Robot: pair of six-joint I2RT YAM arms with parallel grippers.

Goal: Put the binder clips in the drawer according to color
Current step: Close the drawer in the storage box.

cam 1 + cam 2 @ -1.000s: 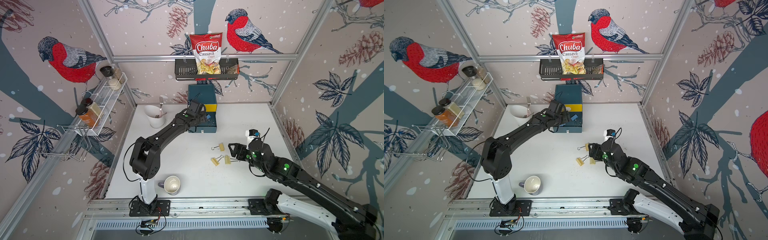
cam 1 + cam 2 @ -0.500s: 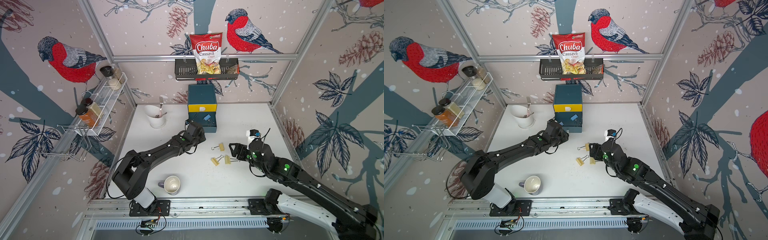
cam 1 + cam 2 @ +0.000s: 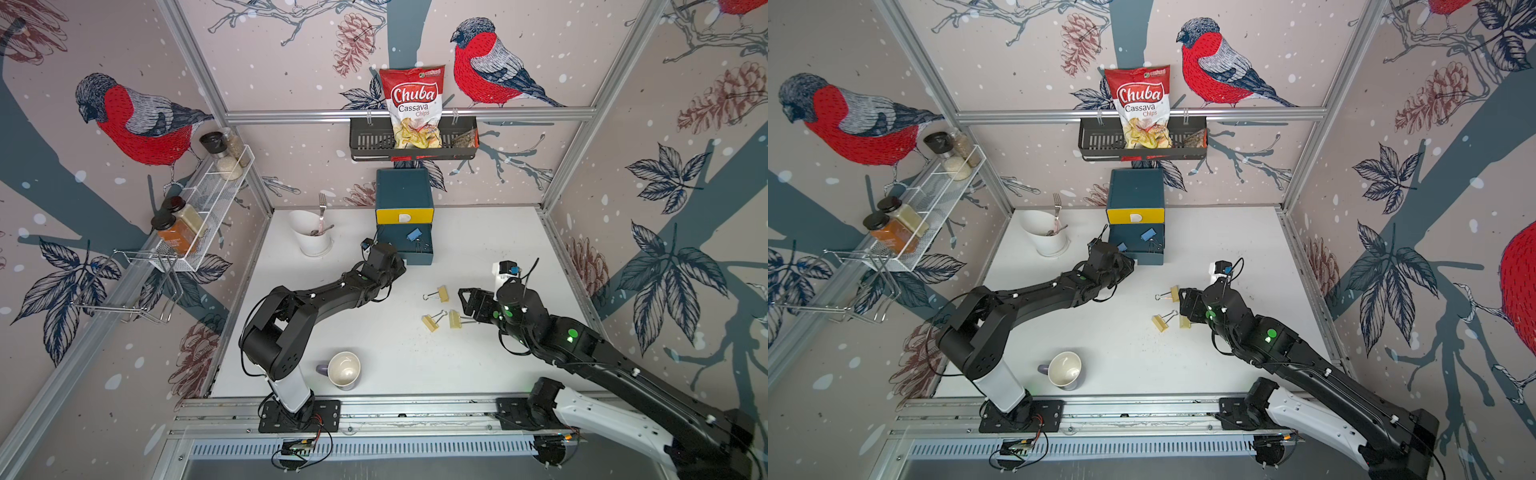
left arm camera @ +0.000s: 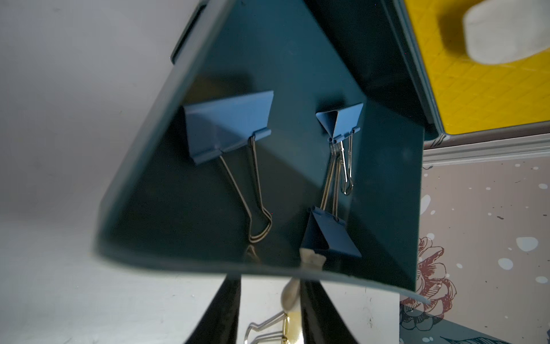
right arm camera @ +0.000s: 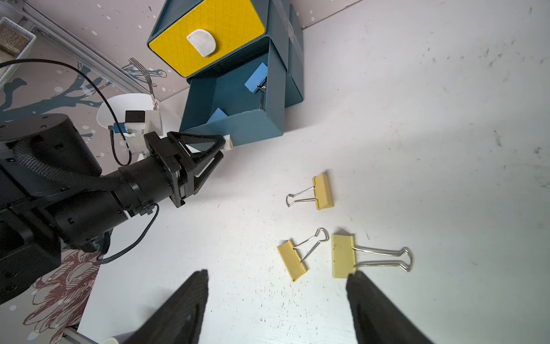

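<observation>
Left hand (image 5: 222, 146) now at drawer (image 5: 259, 125) front, narrow, seemingly around white tab (image 5: 228, 142); right hand (image 3: 462, 304) wide, empty.

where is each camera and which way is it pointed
Top views: high in front, looking down on the table, left arm, right arm, drawer unit.
Left wrist: on the left arm, facing into the open drawer of blue clips; the left gripper is at its white tab.
Right wrist: on the right arm, looking down at yellow clips past the open right gripper.
Both wrist views show the open drawer.
</observation>
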